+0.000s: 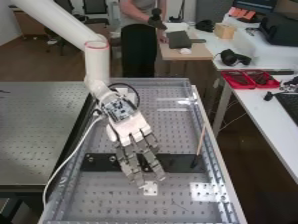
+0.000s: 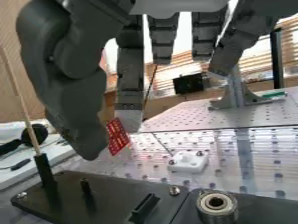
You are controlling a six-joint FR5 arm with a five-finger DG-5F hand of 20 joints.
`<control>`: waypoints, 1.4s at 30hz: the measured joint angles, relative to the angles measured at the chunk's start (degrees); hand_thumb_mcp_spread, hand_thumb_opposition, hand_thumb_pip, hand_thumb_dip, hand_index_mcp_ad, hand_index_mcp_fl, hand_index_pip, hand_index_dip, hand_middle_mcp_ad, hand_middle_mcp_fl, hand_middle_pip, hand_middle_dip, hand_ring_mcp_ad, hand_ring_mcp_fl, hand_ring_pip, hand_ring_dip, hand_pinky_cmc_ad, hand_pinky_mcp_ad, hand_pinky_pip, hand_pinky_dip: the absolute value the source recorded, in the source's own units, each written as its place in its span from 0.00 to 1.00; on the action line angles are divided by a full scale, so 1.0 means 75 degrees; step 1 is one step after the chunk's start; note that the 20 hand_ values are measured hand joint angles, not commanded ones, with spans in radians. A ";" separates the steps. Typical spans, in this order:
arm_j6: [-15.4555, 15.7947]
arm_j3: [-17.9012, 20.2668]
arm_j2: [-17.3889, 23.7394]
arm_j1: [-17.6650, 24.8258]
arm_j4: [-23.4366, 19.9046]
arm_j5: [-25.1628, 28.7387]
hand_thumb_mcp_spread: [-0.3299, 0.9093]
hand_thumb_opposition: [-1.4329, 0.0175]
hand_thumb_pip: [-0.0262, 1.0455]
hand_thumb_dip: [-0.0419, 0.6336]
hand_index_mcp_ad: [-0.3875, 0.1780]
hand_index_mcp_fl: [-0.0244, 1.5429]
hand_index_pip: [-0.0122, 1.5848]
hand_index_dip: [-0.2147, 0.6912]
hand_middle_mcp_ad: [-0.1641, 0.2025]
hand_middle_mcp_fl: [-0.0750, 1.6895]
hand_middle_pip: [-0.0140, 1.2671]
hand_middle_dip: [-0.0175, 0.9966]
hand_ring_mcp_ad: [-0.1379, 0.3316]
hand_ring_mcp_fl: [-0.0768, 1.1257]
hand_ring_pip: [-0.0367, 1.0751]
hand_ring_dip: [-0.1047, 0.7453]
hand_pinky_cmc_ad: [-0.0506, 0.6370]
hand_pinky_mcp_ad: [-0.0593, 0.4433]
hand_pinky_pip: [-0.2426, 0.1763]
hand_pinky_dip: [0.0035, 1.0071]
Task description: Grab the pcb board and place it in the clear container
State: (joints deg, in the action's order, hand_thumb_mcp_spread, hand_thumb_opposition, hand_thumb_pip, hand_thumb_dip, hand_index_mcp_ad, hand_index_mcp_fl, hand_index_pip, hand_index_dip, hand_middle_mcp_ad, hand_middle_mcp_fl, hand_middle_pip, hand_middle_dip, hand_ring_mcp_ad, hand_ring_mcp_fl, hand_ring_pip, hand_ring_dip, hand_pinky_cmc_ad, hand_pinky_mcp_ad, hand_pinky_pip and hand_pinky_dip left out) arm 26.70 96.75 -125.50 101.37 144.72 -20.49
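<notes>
Evidently pinching the red circuit board (image 2: 118,137) between thumb (image 2: 80,120) and fingers (image 2: 129,120), just below the high view's centre, over the perforated tabletop (image 1: 106,192), probably by one end to ease release.

The hand (image 1: 133,126) pinches the red board (image 2: 117,137) between thumb and finger. A white block (image 2: 187,162) rests near the black plate (image 2: 114,196).

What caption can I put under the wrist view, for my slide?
The robot hand holds a tilted red PCB board between thumb and finger, above the perforated benchtop.
</notes>
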 joint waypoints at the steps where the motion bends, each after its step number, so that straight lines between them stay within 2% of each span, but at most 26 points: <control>1: 0.0076 0.0034 0.0049 0.0016 -0.0051 -0.0029 0.61 0.36 0.57 0.45 0.68 0.27 0.96 0.41 0.65 0.05 0.11 0.13 0.74 0.06 0.13 0.13 0.55 0.47 0.29 0.62; 10: 0.0346 0.0355 0.0496 0.0249 -0.0323 -0.0411 0.61 0.36 0.57 0.45 0.68 0.27 0.96 0.41 0.65 0.05 0.11 0.13 0.74 0.06 0.13 0.13 0.55 0.47 0.29 0.60; 20: 0.0625 0.0716 0.1078 0.0620 -0.0547 -0.1266 0.61 0.36 0.57 0.45 0.68 0.27 0.96 0.41 0.65 0.05 0.11 0.13 0.74 0.06 0.13 0.13 0.56 0.47 0.29 0.59; 27: 0.0541 0.0792 0.1243 0.0871 -0.0489 -0.1749 0.61 0.36 0.57 0.45 0.68 0.27 0.96 0.41 0.65 0.05 0.11 0.13 0.74 0.06 0.13 0.13 0.54 0.47 0.29 0.59; 42: 0.0324 0.0573 0.1221 0.1241 -0.0311 -0.3041 0.61 0.36 0.57 0.45 0.68 0.27 0.96 0.41 0.65 0.05 0.11 0.13 0.74 0.06 0.13 0.13 0.53 0.47 0.29 0.57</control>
State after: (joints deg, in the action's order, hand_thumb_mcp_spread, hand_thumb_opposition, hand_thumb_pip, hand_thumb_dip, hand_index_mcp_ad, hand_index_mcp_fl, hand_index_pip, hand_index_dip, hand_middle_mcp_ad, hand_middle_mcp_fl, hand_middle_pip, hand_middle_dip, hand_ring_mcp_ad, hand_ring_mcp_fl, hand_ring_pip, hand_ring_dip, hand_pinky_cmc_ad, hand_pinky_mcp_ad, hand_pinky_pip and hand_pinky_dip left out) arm 29.13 101.05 -116.35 110.68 142.38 -43.29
